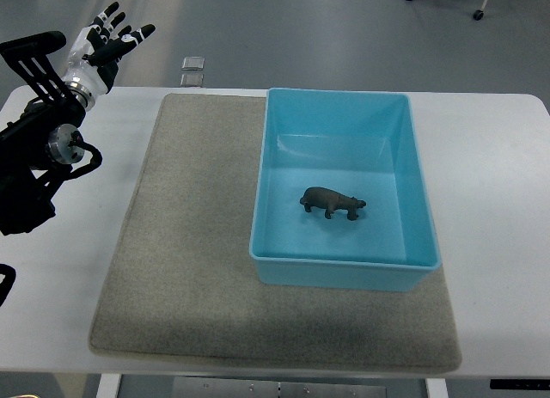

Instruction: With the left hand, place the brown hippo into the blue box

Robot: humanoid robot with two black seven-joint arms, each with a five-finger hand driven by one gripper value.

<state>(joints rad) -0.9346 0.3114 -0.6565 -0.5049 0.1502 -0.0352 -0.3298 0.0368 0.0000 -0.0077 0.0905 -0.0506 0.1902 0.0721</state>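
Note:
A small brown hippo (333, 202) lies on the floor of the blue box (273, 179), near its middle, standing on its legs with its head to the right. My left hand (110, 39) is raised at the top left, beyond the table's far-left corner, well away from the box. Its fingers are spread and hold nothing. The black left arm (34, 157) runs down the left edge of the picture. No right arm shows.
The box rests on a grey mat (189, 243) that covers the middle of the white table (498, 200). A small clear object (192, 70) lies on the floor past the table's far edge. Chair wheels (478, 13) show at the top right.

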